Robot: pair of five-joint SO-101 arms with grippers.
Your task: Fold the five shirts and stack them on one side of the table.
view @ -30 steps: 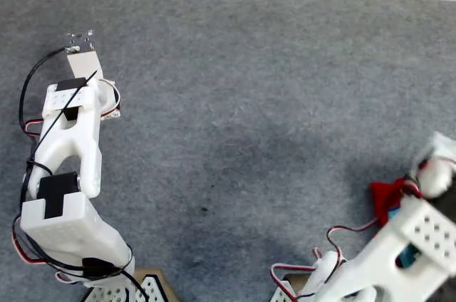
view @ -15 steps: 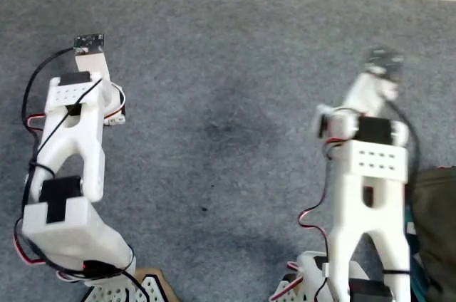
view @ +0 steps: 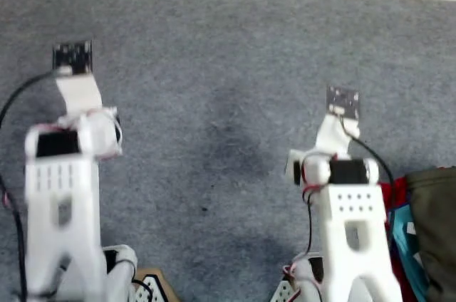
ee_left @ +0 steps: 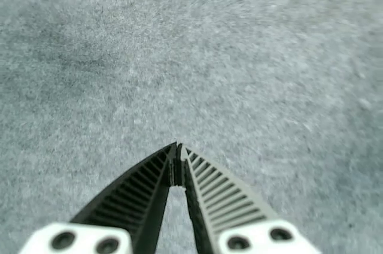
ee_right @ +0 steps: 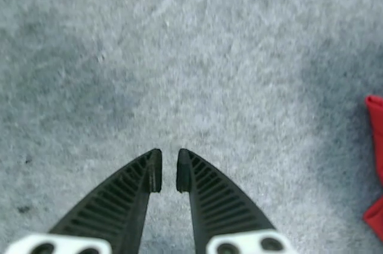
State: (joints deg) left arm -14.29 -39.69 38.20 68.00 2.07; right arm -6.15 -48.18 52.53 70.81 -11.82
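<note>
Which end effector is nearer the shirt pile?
Right. The right end effector hangs over the table close to the shirts; the left end effector is across the table from them.

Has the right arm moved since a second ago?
Yes. The right arm swung away from the shirts, toward the middle of the table.

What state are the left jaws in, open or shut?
Shut and empty: the left gripper has its jaws touching at the tips, with nothing between them, above the grey table.
</note>
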